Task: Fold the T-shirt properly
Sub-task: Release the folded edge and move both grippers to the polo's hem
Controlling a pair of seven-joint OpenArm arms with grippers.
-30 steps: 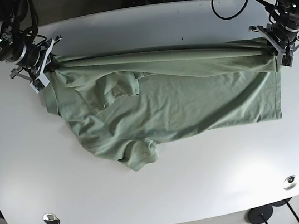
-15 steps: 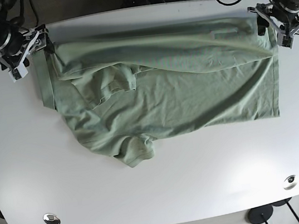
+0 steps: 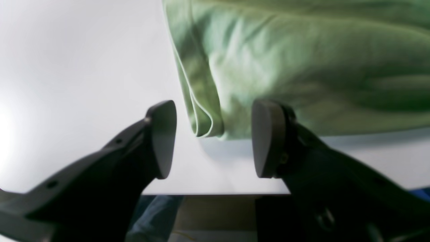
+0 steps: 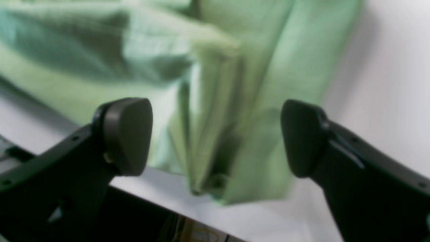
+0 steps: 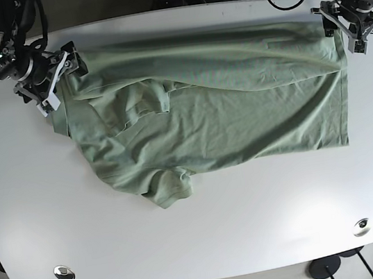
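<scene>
T-shirt (image 5: 210, 108), one pale green garment, is seen spread rumpled and partly doubled over across the white counter (image 5: 208, 234), flanked at its far corners by two released hands, the left hand (image 3: 213, 139) and right hand (image 4: 215, 137), each gaping at a bunched corner.

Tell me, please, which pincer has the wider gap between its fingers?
The right pincer, at the shirt's hem end; the left pincer stands narrower, around a corner.
</scene>
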